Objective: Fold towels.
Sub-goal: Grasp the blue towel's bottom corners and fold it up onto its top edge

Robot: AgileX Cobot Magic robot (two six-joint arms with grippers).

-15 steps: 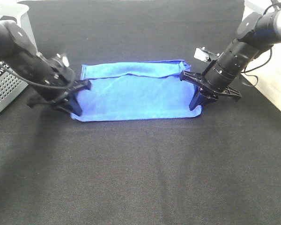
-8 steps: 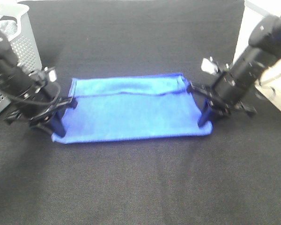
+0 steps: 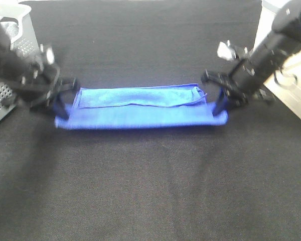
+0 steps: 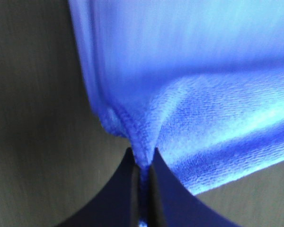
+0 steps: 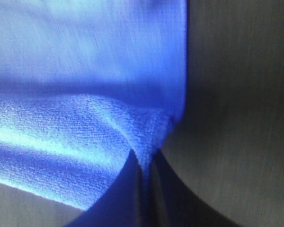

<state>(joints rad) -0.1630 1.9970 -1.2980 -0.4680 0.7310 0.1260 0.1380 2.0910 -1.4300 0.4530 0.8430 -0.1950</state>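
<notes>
Left gripper [image 3: 61, 110] and right gripper [image 3: 221, 107], each clamped on a corner of the towel [image 3: 140, 114], are drawing its near edge up off the black table [image 3: 150, 191], narrowing the cloth and starting the fold

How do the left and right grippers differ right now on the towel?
The left gripper pinches the towel's left end; the right gripper its right end. The left one sits by the perforated grey basket; the right one by the black mat's right edge. Shared: both shut on a corner, towel stretched between them.
</notes>
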